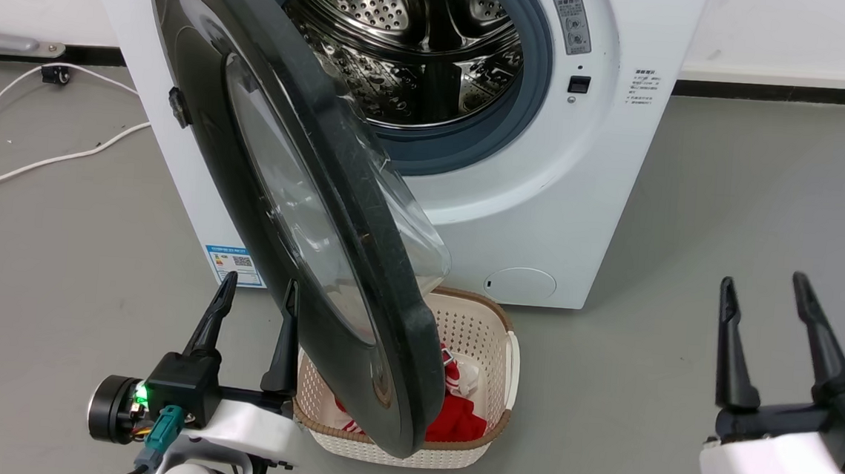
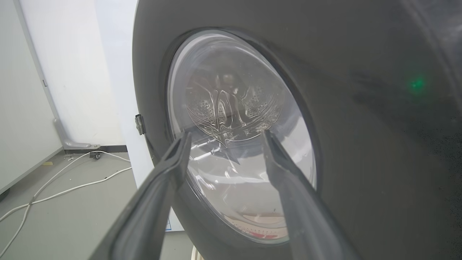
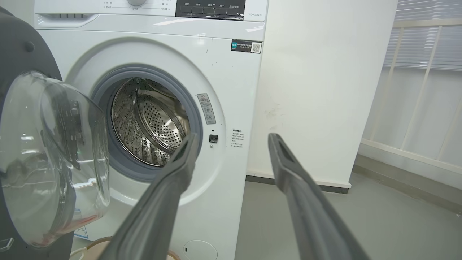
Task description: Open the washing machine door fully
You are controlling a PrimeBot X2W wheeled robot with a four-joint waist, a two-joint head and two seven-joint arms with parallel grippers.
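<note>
Door position decides the coming move. The washing machine door (image 1: 298,206) stands swung out from the washing machine (image 1: 581,203), hinged at the machine's left side. Its free edge points toward the robot and hangs over a laundry basket (image 1: 490,331) that sits on the floor against the foot of the machine. The door's glossy black outer face looks to the robot's left, and its clear glass bowl (image 3: 54,155) bulges to the right, toward the open steel drum (image 1: 406,50).

The left end effector (image 1: 260,282) is the nearer one. It sits low, just beside the outer face near the door's free edge, with its two fingers spread apart and holding nothing. Its wrist view looks straight onto the window (image 2: 238,144) between the fingers. Whether a finger touches the door cannot be told.

The right end effector (image 1: 763,282) also has its fingers parted and empty. It is well apart from the door, on the bowl side, and faces the machine's front.

Opening fully probably means swinging the free edge further to the robot's left. The left end effector stands on the side the door must travel into, so a push from there would close it. It would likely need to hook the rim and draw it along, or else the right arm would have to come across and press the inner side.
</note>
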